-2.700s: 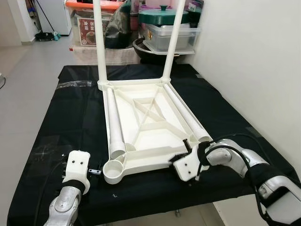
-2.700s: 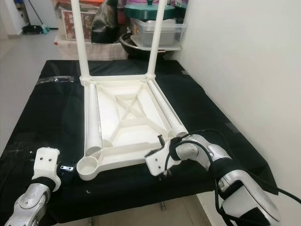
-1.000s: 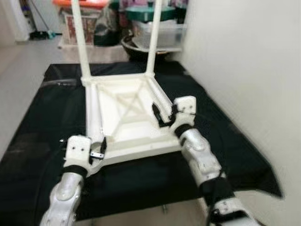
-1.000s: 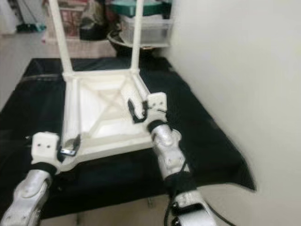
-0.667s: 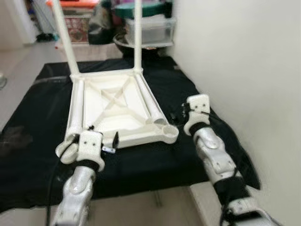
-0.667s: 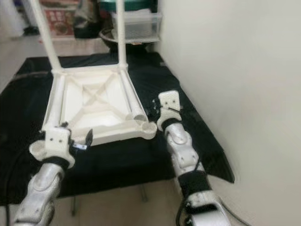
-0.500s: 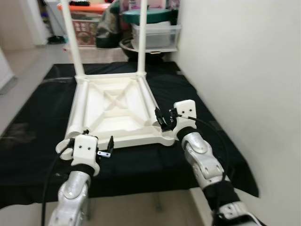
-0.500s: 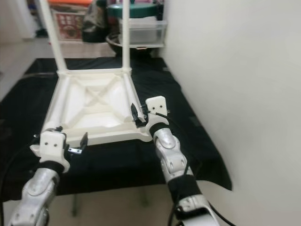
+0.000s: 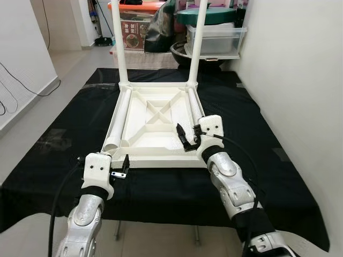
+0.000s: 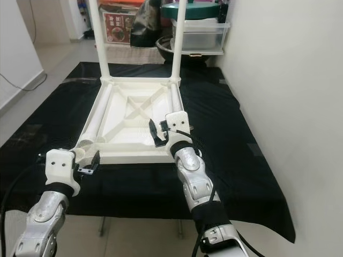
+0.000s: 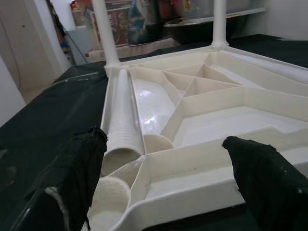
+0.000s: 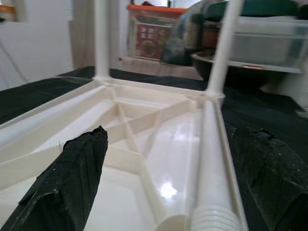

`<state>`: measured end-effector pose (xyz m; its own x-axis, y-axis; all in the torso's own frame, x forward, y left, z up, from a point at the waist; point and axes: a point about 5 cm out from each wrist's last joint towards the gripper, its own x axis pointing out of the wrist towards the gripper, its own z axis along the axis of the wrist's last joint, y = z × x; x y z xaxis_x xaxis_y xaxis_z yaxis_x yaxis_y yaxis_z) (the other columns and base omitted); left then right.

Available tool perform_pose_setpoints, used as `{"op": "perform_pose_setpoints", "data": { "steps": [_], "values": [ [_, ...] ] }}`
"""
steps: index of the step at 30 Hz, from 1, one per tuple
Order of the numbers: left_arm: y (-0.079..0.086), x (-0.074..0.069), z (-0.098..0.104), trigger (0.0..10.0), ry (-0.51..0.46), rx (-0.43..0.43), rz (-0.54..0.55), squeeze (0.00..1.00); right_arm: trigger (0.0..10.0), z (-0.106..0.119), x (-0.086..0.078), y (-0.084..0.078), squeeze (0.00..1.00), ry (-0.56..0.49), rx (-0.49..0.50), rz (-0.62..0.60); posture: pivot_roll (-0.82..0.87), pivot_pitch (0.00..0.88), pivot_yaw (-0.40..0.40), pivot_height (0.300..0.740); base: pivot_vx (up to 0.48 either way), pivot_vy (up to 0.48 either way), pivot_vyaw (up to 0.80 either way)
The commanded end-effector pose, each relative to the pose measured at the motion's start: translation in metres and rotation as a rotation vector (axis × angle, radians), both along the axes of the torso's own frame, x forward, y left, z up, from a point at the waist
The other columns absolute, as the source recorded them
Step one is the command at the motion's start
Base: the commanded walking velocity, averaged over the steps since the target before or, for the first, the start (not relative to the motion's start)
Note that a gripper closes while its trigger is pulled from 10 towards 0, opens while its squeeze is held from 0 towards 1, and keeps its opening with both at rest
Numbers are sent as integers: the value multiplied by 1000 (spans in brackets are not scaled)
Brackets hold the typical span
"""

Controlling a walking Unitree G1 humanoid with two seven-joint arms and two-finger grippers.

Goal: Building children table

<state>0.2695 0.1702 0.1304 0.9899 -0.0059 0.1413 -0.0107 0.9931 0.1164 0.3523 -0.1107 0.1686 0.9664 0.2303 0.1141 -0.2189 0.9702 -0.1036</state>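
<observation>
The upturned children table (image 9: 153, 120) lies on the black-covered surface (image 9: 64, 134), two legs fitted at its far corners, two loose legs (image 9: 119, 119) resting inside. The right gripper (image 9: 187, 138), jaws released, hovers above the right loose leg (image 12: 211, 163); it should probably close squarely around it. The left gripper (image 9: 119, 168) is released near the empty socket (image 11: 110, 197). The standing legs' tops are cut off.

black cloth (image 9: 64, 134), clear bin (image 9: 216, 40), green lid (image 9: 206, 15)
</observation>
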Motion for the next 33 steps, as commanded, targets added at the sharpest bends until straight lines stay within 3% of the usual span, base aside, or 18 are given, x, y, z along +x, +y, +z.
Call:
{"op": "perform_pose_setpoints", "data": {
  "steps": [1, 8, 18, 22, 29, 31, 33],
  "values": [
    [2, 1, -2, 10000, 4, -5, 9, 0, 10000, -2, 0, -1, 0, 13, -2, -8, 56, 0, -46, 740, 337, 0, 0],
    [1, 1, 0, 10000, -5, -7, 10, 0, 10000, -2, 0, 2, 0, 8, -16, 0, 66, 0, -49, 740, 381, 0, 0],
    [1, 1, 0, 10000, -3, -3, 6, 0, 10000, -3, 0, 2, 0, 14, -37, 5, 67, 0, -51, 740, 381, 0, 560],
    [-1, 2, 1, 10000, -8, -7, 1, 0, 10000, -2, 0, 1, 0, 14, -16, -2, 59, 0, -46, 740, 0, 0, 0],
    [-7, 1, -4, 10000, 4, -11, -8, 0, 10000, -3, -7, -13, 0, 4, -106, 39, 39, 0, -44, 740, 0, 0, 0],
    [-7, 0, -6, 10000, 10, -12, -7, 0, 10000, -4, -24, -24, 0, -7, -238, 178, 25, 0, -38, 740, 0, 0, 0],
    [-7, 0, -6, 10000, 12, -12, -6, 0, 10000, -4, -31, -26, 0, -6, -281, 236, 25, 0, -38, 740, 0, 0, 0]
  ]
}}
